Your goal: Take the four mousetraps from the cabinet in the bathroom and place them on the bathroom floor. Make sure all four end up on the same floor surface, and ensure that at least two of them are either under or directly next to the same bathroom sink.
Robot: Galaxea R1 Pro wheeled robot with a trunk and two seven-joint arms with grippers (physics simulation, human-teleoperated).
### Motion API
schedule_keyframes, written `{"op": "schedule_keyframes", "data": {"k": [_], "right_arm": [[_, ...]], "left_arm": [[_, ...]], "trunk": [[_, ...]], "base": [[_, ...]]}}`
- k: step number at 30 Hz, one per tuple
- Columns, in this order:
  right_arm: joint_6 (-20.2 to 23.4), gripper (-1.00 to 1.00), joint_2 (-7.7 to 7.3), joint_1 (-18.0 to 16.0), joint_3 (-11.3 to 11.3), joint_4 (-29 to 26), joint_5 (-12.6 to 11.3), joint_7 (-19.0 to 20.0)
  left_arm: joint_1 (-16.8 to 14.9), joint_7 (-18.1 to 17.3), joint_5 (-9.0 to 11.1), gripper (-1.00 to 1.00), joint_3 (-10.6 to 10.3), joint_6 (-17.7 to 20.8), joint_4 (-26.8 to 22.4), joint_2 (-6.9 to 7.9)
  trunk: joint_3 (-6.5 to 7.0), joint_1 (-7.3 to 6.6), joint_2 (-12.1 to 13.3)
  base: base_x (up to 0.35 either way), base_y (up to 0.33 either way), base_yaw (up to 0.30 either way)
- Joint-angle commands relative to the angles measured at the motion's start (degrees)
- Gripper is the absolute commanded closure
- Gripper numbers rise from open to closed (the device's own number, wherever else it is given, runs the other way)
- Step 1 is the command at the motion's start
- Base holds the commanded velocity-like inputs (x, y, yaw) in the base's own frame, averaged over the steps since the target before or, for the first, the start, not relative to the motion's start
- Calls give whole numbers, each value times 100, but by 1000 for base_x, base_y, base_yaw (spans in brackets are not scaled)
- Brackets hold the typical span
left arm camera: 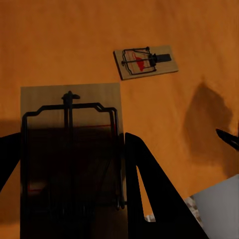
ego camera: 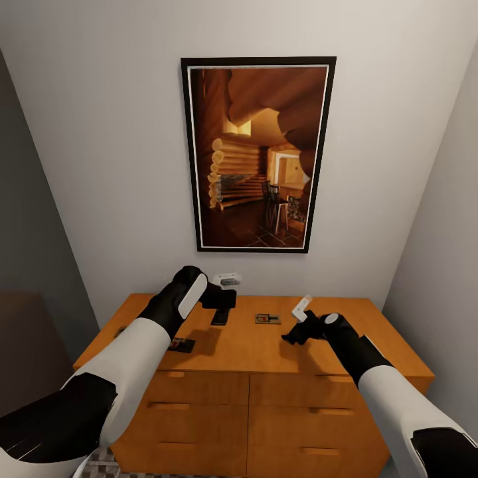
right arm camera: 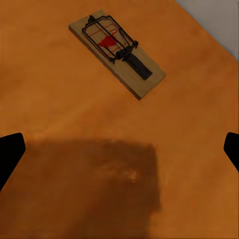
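Mousetraps are lying on the cabinet top point(ego camera: 252, 345), under a framed cabin picture point(ego camera: 257, 154) on the wall. Going left to right: one mousetrap near the front-left edge point(ego camera: 180, 344) is sitting beside the left forearm, untouched. The left gripper point(left arm camera: 74, 199) is hovering over the rear-left part of the top, its two dark fingers point(left arm camera: 149, 189) straddling a mousetrap between the fingers point(left arm camera: 69, 149); the board's long axis is running along the fingers. Whether the pads are actually pinching it, or it's merely lying below them, I cannot tell from the wrist view. Further right, the middle mousetrap point(ego camera: 267, 318) is lying flat between the two grippers, ahead of and off to one side of the left gripper point(left arm camera: 145, 61). The right gripper point(ego camera: 300, 330) is hanging spread wide and holding nothing, fingertips showing only at the frame edges point(right arm camera: 11, 154). That middle mousetrap point(right arm camera: 117, 51) is lying just ahead of it, long axis slanted across the finger line. Judgement: right arm looks slightly nearer; wrist would need rotating to grip across the board's short width.
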Motion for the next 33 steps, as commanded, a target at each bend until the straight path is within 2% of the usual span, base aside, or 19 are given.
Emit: {"op": "schedule_keyframes", "data": {"k": [1,4,9,16,33], "right_arm": [[-4,-100,-7,0,0,-2,10,188],[-11,-100,-44,0,1,-38,81,770],[-26,-100,-127,0,2,-114,358,1134],[-33,-100,-153,0,6,-140,543,1275],[-34,-100,-156,0,-6,-143,564,1289]], "left_arm": [[0,-2,-15,100,-2,0,-1,0],[0,-2,-15,100,-2,0,-1,0],[0,-2,-15,100,-2,0,-1,0],[0,-2,-15,100,-2,-2,-1,0],[0,-2,-15,100,-2,-7,10,0]], "trunk": [[0,0,0],[0,0,0],[0,0,0],[0,0,0],[0,0,0]], "base": [[0,0,0],[0,0,0],[0,0,0],[0,0,0],[0,0,0]]}}
